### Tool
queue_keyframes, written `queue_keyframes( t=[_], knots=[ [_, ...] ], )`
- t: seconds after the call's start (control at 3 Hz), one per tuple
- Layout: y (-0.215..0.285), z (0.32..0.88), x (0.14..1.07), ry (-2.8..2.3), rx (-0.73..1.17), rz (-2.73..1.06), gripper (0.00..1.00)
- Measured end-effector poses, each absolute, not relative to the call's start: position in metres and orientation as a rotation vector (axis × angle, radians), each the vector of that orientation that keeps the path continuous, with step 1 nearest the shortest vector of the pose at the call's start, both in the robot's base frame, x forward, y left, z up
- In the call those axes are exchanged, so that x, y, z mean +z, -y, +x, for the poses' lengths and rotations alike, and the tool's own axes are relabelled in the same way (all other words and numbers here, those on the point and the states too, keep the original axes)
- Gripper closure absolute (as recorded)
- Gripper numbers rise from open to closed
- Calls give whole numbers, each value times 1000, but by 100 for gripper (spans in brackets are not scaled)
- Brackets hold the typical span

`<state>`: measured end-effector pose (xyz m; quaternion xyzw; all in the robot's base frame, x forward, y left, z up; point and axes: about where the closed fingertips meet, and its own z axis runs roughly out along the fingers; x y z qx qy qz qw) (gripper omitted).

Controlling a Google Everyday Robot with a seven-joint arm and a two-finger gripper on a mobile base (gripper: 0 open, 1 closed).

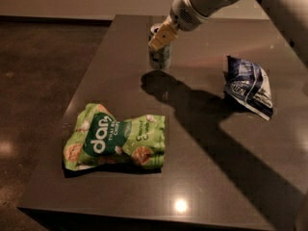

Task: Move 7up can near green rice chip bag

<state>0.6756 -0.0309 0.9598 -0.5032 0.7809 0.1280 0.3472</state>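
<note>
The 7up can [159,56] is small and silver with pale green, and is held upright just above the far middle of the dark table [202,177]. My gripper [161,36] comes down from the upper right, and its tan fingers [162,34] are closed around the top of the can. The green rice chip bag [115,139], bright green with white "dang" lettering, lies flat at the front left of the table, well apart from the can.
A dark blue and white snack bag [248,84] lies at the right side of the table. My arm's long shadow [207,114] runs across the table's middle. The table's left edge drops to a dark floor [33,81].
</note>
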Motion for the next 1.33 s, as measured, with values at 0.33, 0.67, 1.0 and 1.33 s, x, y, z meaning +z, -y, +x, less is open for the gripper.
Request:
queue_keyframes(
  t=[0.33, 0.67, 1.0, 1.33],
  knots=[
    [29, 633, 955, -1986, 361, -1427, 100],
    [24, 600, 952, -1942, 399, -1525, 100],
    [9, 559, 942, -1885, 493, -1662, 100],
    [-3, 541, 935, -1850, 549, -1731, 100]
  ],
)
